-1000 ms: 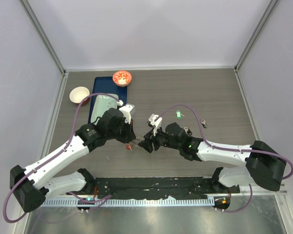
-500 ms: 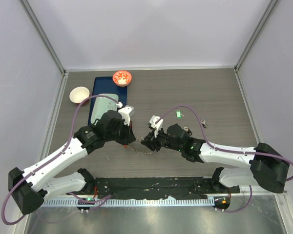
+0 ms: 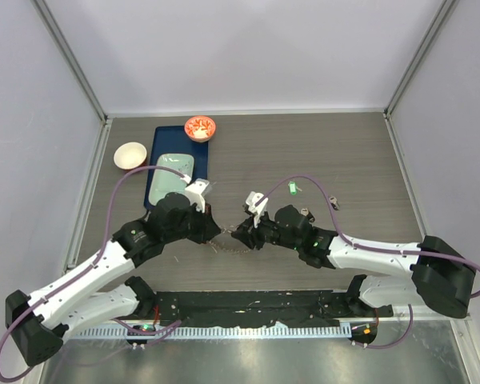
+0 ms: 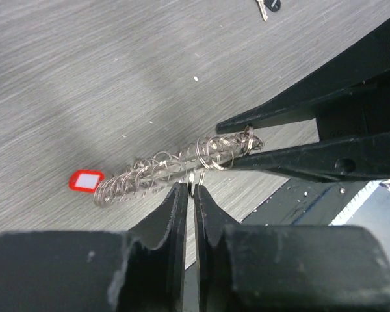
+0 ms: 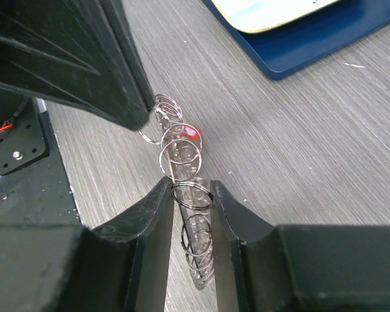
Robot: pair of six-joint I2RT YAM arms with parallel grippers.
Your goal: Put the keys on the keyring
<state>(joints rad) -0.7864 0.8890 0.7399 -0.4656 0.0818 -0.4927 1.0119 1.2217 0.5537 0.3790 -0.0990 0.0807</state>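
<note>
Left fingers (image 4: 172, 218) pinch a keyring (image 4: 175, 166) loop; right fingers (image 5: 149, 221) clamp its end. A red key (image 4: 85, 181) sits by its nine o'clock end.

right hand (image 5: 190, 190) clamps the keyring (image 5: 177, 140) — red key (image 5: 194, 133) behind it

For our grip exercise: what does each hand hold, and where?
Both hold the keyring: left hand pinches a loop on its side, right hand clamps one end.

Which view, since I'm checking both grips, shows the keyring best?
Left wrist: the keyring stretches nearly whole across the frame, with the left tool and right tool both pinching it. Right wrist sees it foreshortened. Top view shows only a faint, tiny thread.
</note>
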